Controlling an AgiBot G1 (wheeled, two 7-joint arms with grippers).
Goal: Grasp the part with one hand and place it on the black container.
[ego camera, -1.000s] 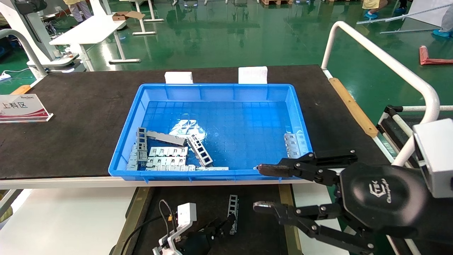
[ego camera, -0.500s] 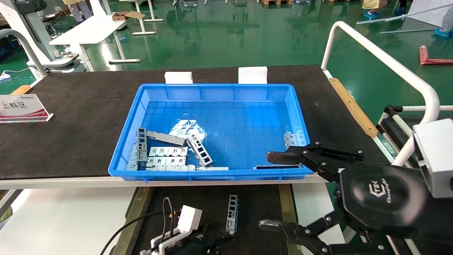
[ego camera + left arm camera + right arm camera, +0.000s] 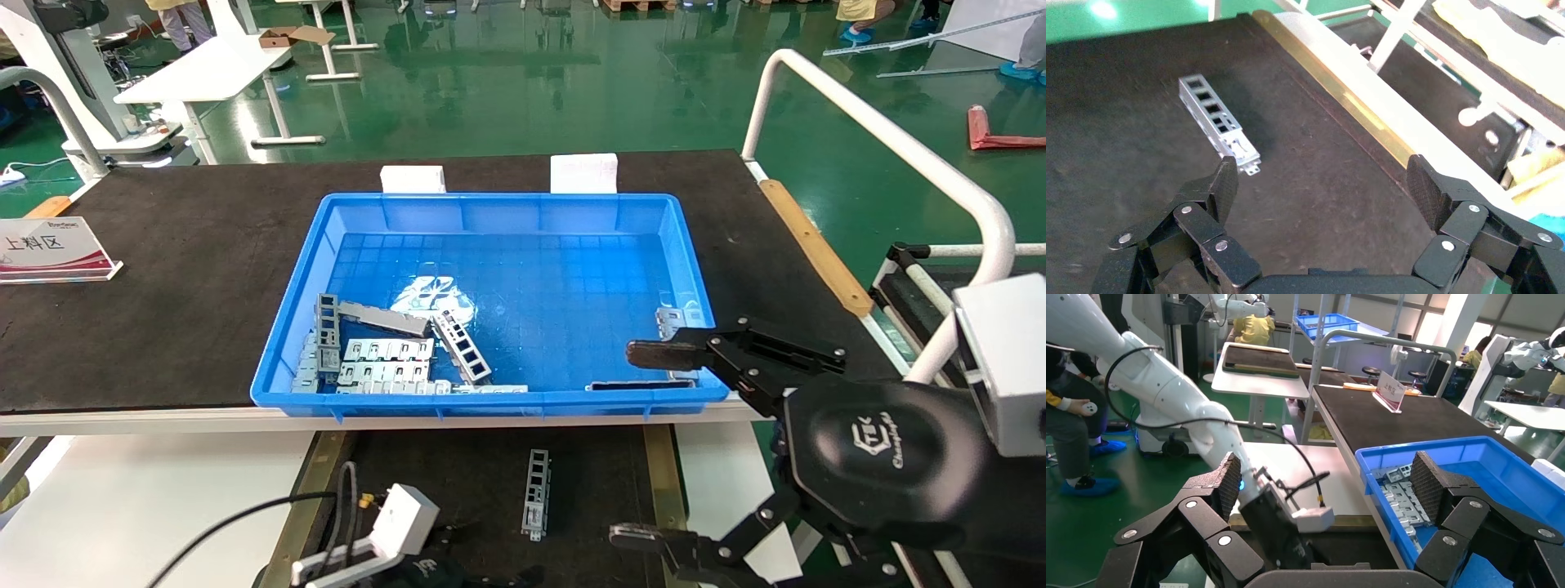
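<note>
Part (image 3: 535, 493) lies flat on black container (image 3: 588, 465), near its middle, nothing touching it; we judge placement done. Left gripper (image 3: 1321, 184) wide open, empty, low over container just short of part's near end. Right gripper (image 3: 645, 445) spread wide, hanging beside blue bin (image 3: 282, 343), one finger (image 3: 654, 354) over its near right corner. Risks we see: left finger clipping part on retreat and skewing it; right finger possibly snagging bin rim, though clearance hard to judge.
</note>
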